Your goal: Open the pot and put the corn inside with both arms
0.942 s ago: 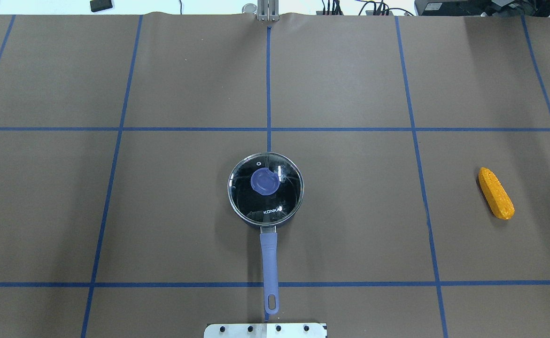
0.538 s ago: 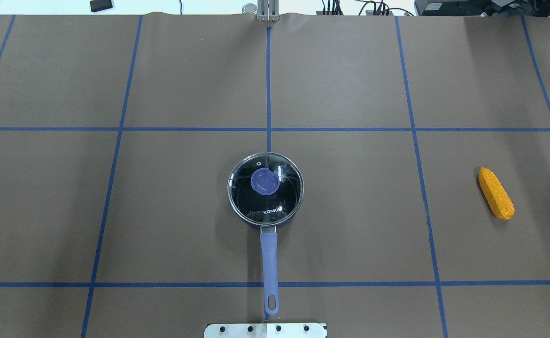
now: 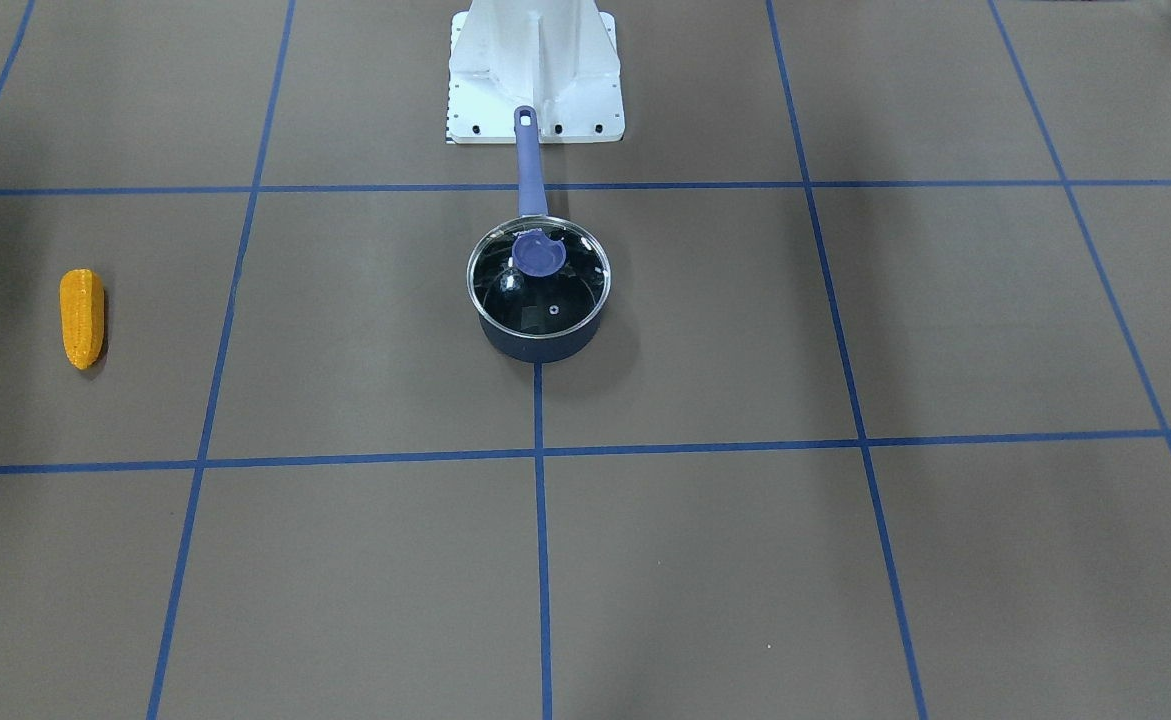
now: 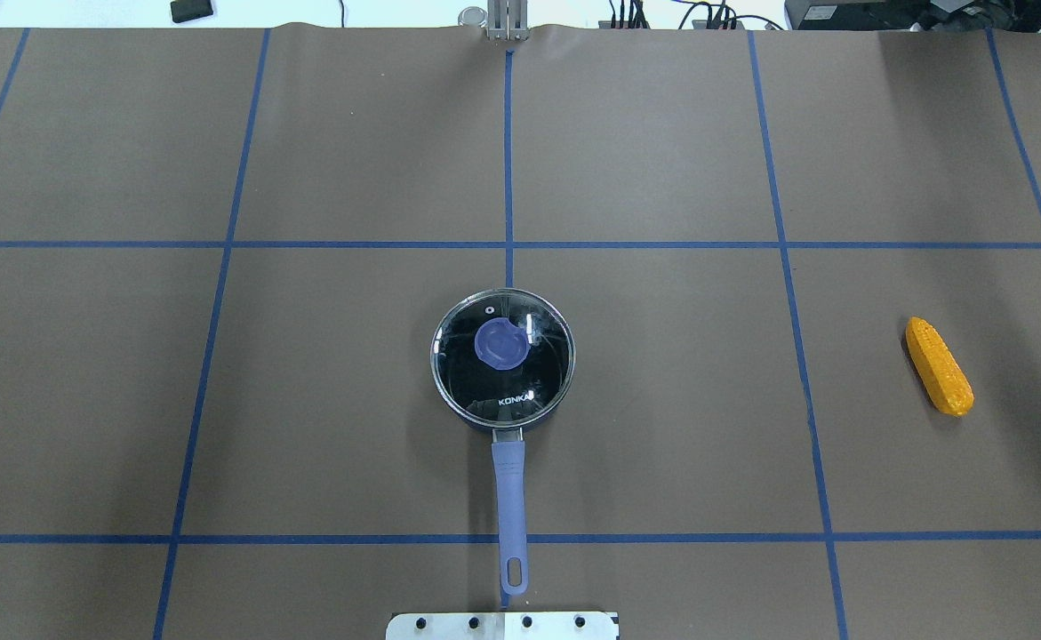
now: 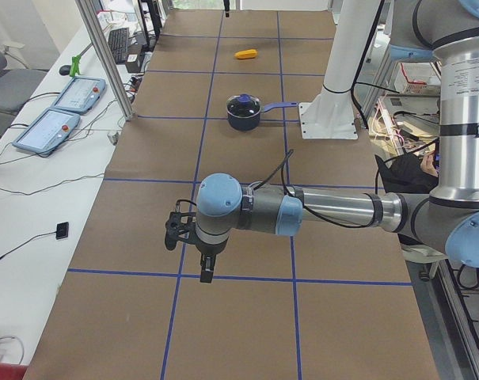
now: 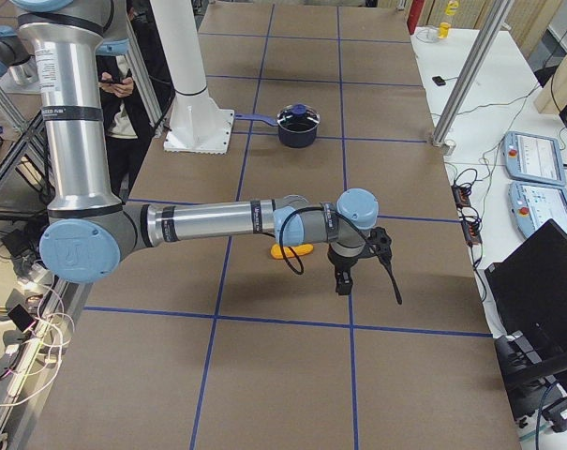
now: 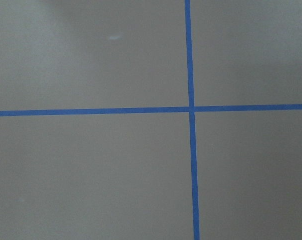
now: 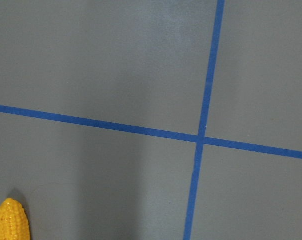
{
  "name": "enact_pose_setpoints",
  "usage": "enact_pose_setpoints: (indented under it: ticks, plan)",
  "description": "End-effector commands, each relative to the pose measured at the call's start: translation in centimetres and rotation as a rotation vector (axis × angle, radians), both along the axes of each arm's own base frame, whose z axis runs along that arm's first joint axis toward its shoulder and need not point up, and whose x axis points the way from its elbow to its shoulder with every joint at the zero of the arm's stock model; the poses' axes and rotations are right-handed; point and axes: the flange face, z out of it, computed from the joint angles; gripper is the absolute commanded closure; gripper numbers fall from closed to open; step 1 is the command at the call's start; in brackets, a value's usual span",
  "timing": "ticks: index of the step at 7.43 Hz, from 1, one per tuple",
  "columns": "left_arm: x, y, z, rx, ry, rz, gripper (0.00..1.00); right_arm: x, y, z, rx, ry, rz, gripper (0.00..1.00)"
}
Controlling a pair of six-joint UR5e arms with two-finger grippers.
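The navy pot (image 4: 509,498) stands mid-table with its long handle toward my base. The clear glass lid with the blue knob (image 4: 500,342) is on it. The pot also shows in the front view (image 3: 535,345). The orange-yellow corn (image 4: 938,366) lies on the mat far to the right, also in the front view (image 3: 82,317) and at the lower left of the right wrist view (image 8: 10,220). My left gripper (image 5: 206,271) hangs over the mat far from the pot; my right gripper (image 6: 342,283) hangs just beside the corn (image 6: 292,250). I cannot tell whether either is open or shut.
The white base plate (image 3: 535,90) sits right behind the pot handle's end. Aluminium posts (image 5: 104,63) and side benches with teach pendants (image 6: 536,159) run along the table's far edge. A person (image 6: 124,94) stands behind the robot.
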Motion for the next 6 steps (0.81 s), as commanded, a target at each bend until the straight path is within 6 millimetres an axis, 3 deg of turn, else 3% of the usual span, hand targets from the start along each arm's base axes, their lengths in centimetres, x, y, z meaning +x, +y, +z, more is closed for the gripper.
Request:
enact_pose_setpoints:
  ticks: [1, 2, 4, 6]
  plan:
    - [0.5, -2.0, -3.7, -0.004, 0.015, -0.053, 0.02, -5.9, 0.6, -3.8, -0.012, -0.014, -0.03, 0.0]
    - [2.1, -3.2, -6.2, -0.022, 0.026, -0.056, 0.02, -8.1, 0.9, -5.2, -0.037, -0.016, -0.024, 0.0]
    - [6.8, -3.3, -14.8, -0.086, 0.055, -0.087, 0.02, -13.5, 2.7, -7.8, -0.064, 0.011, -0.022, 0.0]
    - [11.4, -3.7, -21.6, -0.149, 0.092, -0.12, 0.02, -17.5, 5.1, -7.5, -0.02, -0.009, -0.002, 0.0]
